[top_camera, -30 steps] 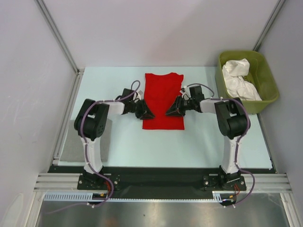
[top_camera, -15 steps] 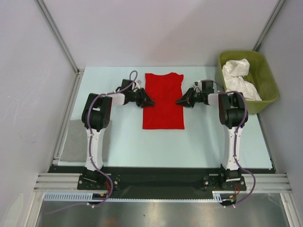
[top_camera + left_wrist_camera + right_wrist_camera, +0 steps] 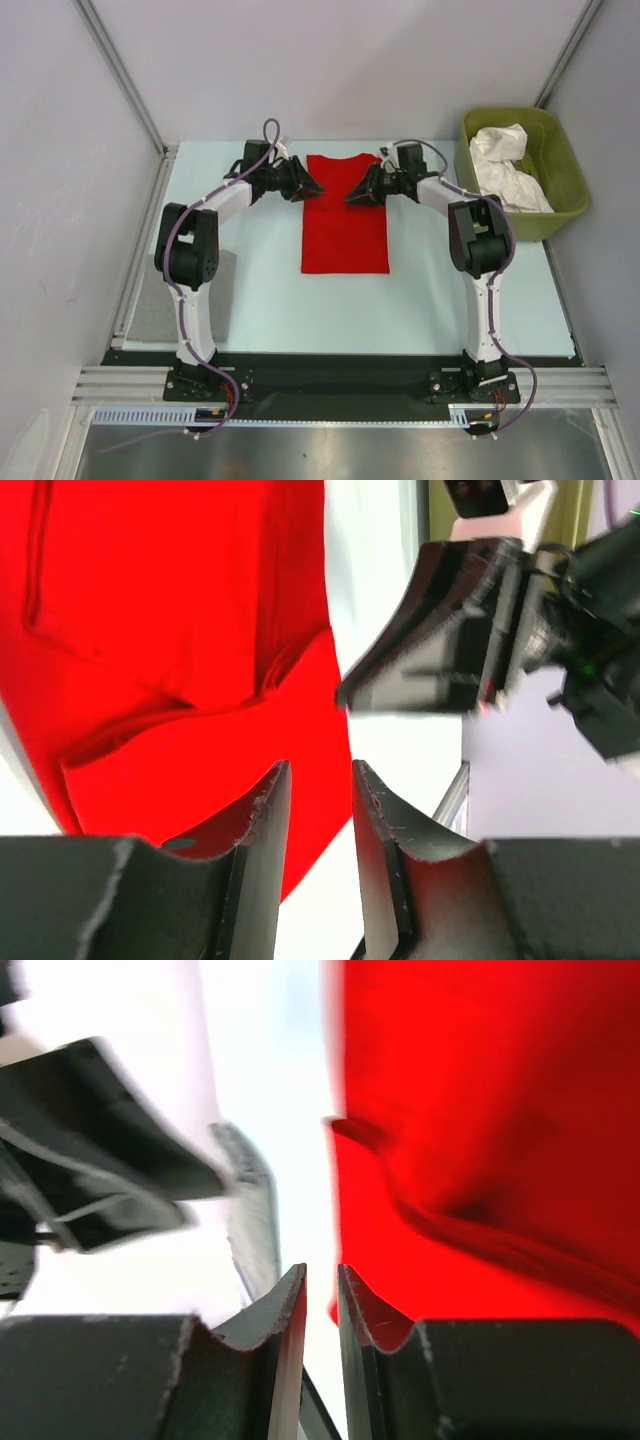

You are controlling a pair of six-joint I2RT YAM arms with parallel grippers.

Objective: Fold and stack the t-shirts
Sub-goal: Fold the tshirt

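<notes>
Cloth of the red t-shirt (image 3: 345, 215) lies flat on the table (image 3: 260, 290), a smooth long rectangle toward 12 o'clock. Left gripper (image 3: 312, 186) and right gripper (image 3: 352, 196) are over its upper part, jaws narrowly parted, empty. Crumpled white t-shirts (image 3: 505, 170) fill the olive plastic tub (image 3: 572, 165) at 2 o'clock.

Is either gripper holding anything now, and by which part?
Nothing is held. The left gripper and right gripper hover at the upper sides of the red t-shirt, jaws slightly apart and empty.

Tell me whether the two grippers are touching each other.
Apart. The top view shows a strip of red t-shirt between the left gripper and the right gripper.
</notes>
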